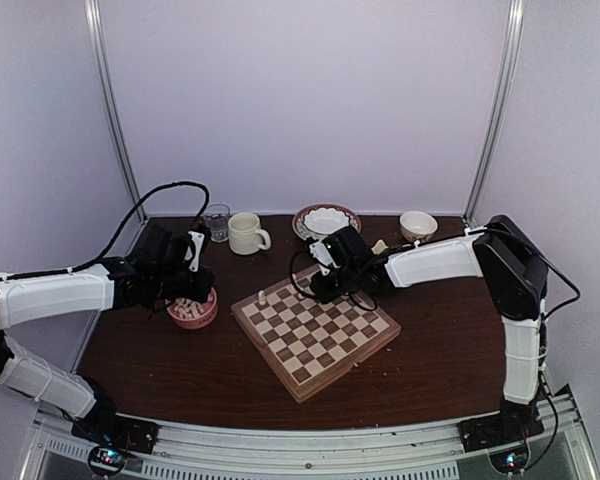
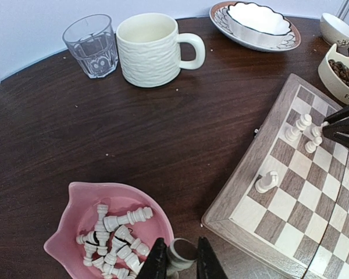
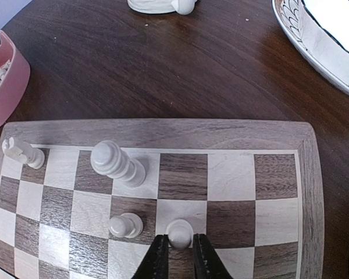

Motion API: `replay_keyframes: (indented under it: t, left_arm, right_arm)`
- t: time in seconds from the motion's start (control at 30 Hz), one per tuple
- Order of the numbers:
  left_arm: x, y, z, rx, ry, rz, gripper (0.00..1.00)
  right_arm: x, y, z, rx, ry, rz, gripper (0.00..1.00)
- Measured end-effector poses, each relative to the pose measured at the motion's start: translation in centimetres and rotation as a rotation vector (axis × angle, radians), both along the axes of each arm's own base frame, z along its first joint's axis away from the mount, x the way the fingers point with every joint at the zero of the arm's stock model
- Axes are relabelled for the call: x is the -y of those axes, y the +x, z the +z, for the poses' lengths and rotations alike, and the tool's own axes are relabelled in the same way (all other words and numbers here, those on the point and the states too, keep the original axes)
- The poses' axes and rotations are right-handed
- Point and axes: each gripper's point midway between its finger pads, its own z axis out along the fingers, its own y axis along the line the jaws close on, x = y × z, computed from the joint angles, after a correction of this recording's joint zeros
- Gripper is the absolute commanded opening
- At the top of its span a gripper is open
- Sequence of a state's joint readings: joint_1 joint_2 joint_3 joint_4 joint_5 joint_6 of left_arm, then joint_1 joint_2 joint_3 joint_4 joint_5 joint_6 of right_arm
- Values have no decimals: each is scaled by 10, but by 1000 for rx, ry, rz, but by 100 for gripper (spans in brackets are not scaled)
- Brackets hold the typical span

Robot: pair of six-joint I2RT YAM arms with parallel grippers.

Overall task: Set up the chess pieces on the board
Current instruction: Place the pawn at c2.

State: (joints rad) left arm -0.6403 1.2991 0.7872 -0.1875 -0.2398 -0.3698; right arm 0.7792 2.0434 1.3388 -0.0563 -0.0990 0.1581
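The board (image 1: 315,325) lies in the middle of the table. My right gripper (image 3: 179,251) is shut on a cream pawn (image 3: 180,232) that stands upright on a light square in the board's second row. Beside it stand another pawn (image 3: 125,225) and a tall piece (image 3: 113,163); a knight (image 3: 20,152) sits at the corner. My left gripper (image 2: 178,258) is shut on a chess piece (image 2: 183,251), its round base facing the camera, just right of the pink bowl (image 2: 75,200). Several more chess pieces (image 2: 113,232) lie in that bowl.
Behind the board stand a cream mug (image 1: 246,233), a glass (image 1: 217,221), a white bowl on a patterned plate (image 1: 326,220) and a small bowl (image 1: 418,225). A cup of coffee beans (image 2: 340,72) sits by the board's far corner.
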Motion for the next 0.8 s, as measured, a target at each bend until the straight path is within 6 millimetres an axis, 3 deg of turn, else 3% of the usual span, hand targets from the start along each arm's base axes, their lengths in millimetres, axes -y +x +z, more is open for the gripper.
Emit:
replay_keyframes:
  t: [0.17, 0.57, 0.8]
  left_arm:
    - [0, 0, 0, -1, 1, 0, 14]
    - [0, 0, 0, -1, 1, 0, 14]
    - [0, 0, 0, -2, 1, 1, 14]
  right_arm:
    - [0, -1, 0, -3, 0, 6, 34]
    - [0, -1, -1, -3, -2, 9, 28]
    - [0, -2, -1, -3, 0, 9, 32]
